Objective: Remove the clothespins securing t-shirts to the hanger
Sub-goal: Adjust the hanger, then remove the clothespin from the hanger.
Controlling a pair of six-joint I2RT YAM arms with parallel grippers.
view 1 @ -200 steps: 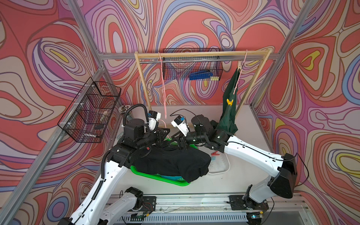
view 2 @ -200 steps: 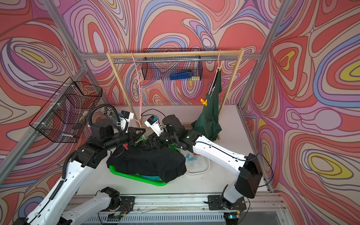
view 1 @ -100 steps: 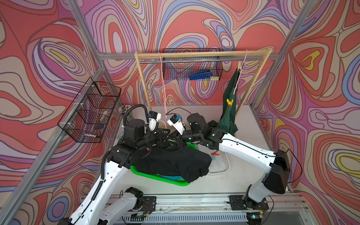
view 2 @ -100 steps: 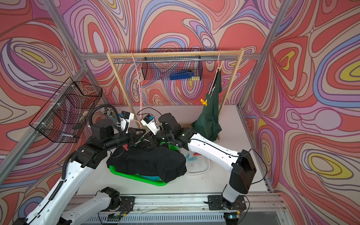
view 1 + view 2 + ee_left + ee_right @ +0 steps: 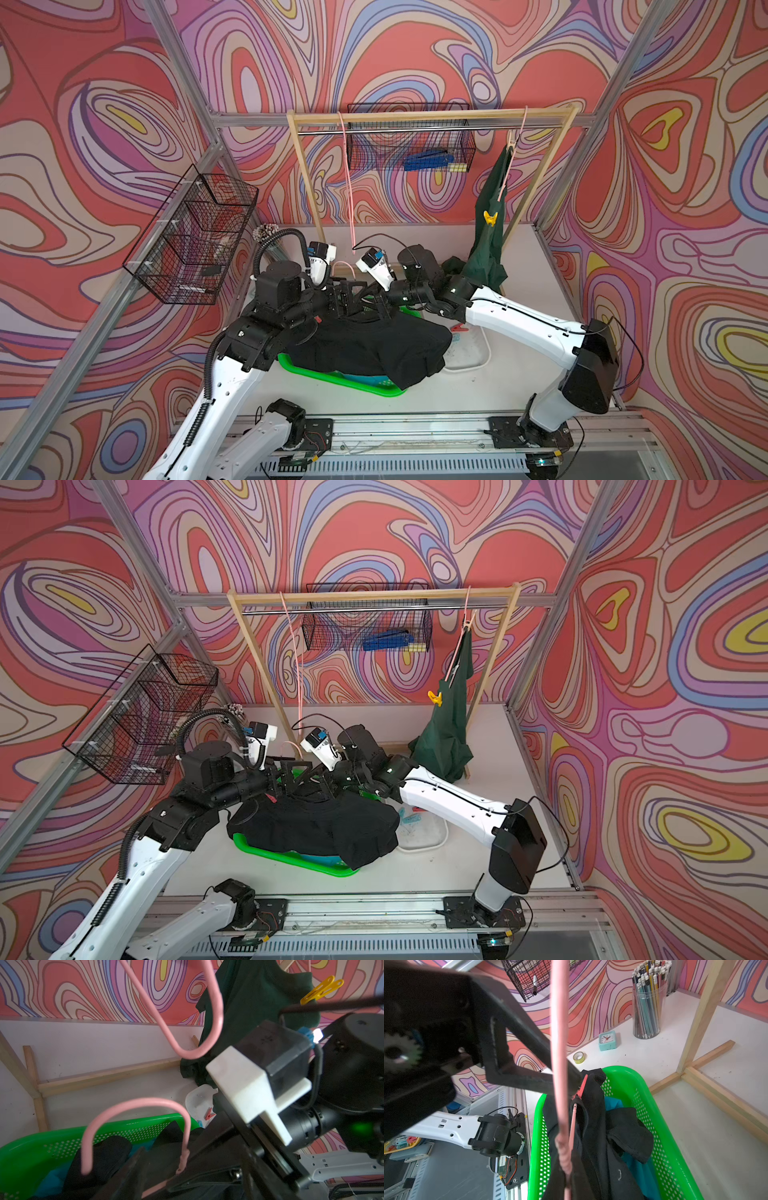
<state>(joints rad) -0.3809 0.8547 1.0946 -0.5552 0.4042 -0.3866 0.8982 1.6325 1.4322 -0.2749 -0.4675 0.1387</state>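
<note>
A black t-shirt (image 5: 374, 345) on a pink hanger (image 5: 135, 1105) lies over the green basket (image 5: 353, 380), with a turquoise t-shirt (image 5: 639, 1169) under it. A red clothespin (image 5: 582, 1084) sits on the black shirt's shoulder, beside one finger of my open left gripper (image 5: 351, 293). My right gripper (image 5: 378, 305) is shut on the hanger near its twisted neck (image 5: 562, 1157). The dark green t-shirt (image 5: 490, 232) hangs on the rail with a yellow clothespin (image 5: 490, 218) on it. Red (image 5: 459, 328) and light blue (image 5: 405, 816) clothespins lie in the white tray (image 5: 469, 361).
An empty pink hanger (image 5: 347, 183) hangs on the wooden rack (image 5: 415, 116). Wire baskets hang on the left wall (image 5: 195, 237) and the back wall (image 5: 409, 143). A pencil cup (image 5: 648, 1001), a small clock (image 5: 607, 1040) and a tape roll (image 5: 579, 1057) stand behind the basket.
My right gripper has shut on the hanger's neck. My left gripper has opened. The black shirt has stayed on the basket.
</note>
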